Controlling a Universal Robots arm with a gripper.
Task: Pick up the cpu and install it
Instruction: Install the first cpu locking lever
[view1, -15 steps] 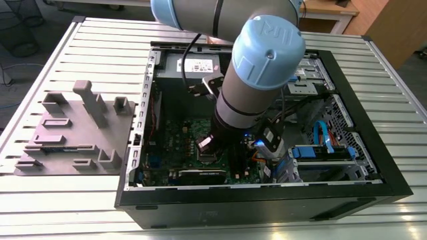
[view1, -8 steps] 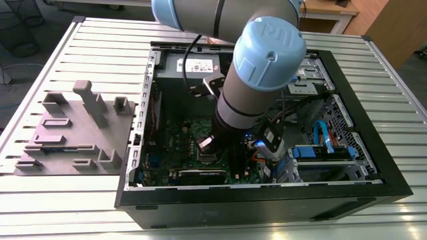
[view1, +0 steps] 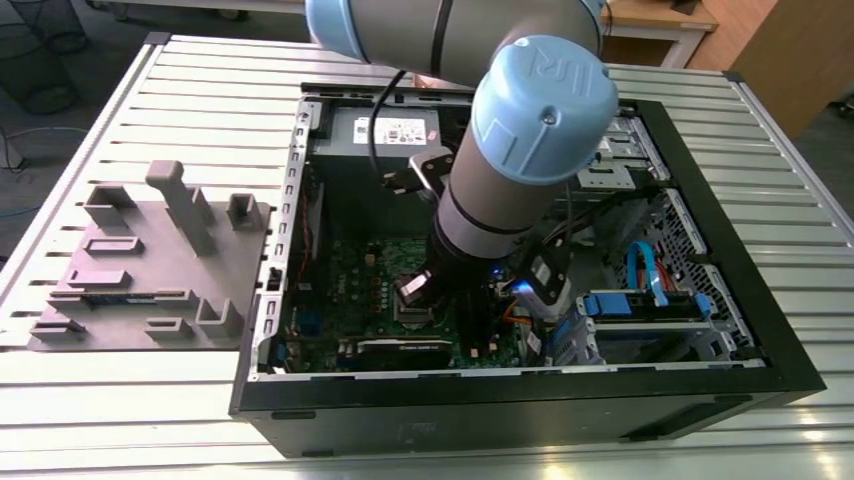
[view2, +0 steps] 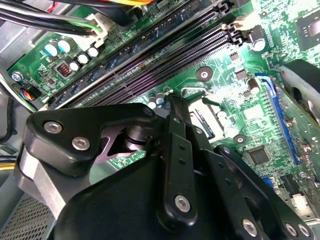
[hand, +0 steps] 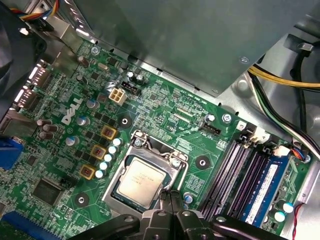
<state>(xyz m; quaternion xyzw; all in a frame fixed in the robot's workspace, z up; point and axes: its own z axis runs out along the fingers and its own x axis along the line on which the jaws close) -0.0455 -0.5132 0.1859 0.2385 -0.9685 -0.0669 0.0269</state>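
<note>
The end effector (hand: 170, 202) hung low inside the open computer case (view1: 747, 385), its black fingers drawn narrow, almost together, with nothing seen between them. In the first wrist view the fingertips (hand: 165, 196) sat at the edge of the cpu (hand: 141, 180), over the corner of the socket frame (hand: 125, 197). The cpu lay flat in that frame on the green motherboard (hand: 165, 115), silvery top up, so it looked already seated, or very nearly.

Judged from this, the step in hand was the seating itself. Doing it well would mean checking that the chip sat level all round inside the frame, with no corner riding up, and pressing on it only straight down and lightly, because the contacts beneath bend easily. A sideways drag from the fingertips could shift or scratch it. Whether the tips touched the chip or merely stood above it could not be told.

Just beyond the socket frame ran the dark memory slots (hand: 235, 175), with a blue memory stick (hand: 265, 185) in the farthest one. Past those lay yellow and black cables (hand: 280, 80) and a grey metal box (hand: 190, 45).

In the exterior view the arm (view1: 514, 170) reached down into the middle of the case. Farther off, outside the case toward the exterior view's left, a grey moulded tray (view1: 147, 260) stood on the slatted metal counter (view1: 200, 90).
</note>
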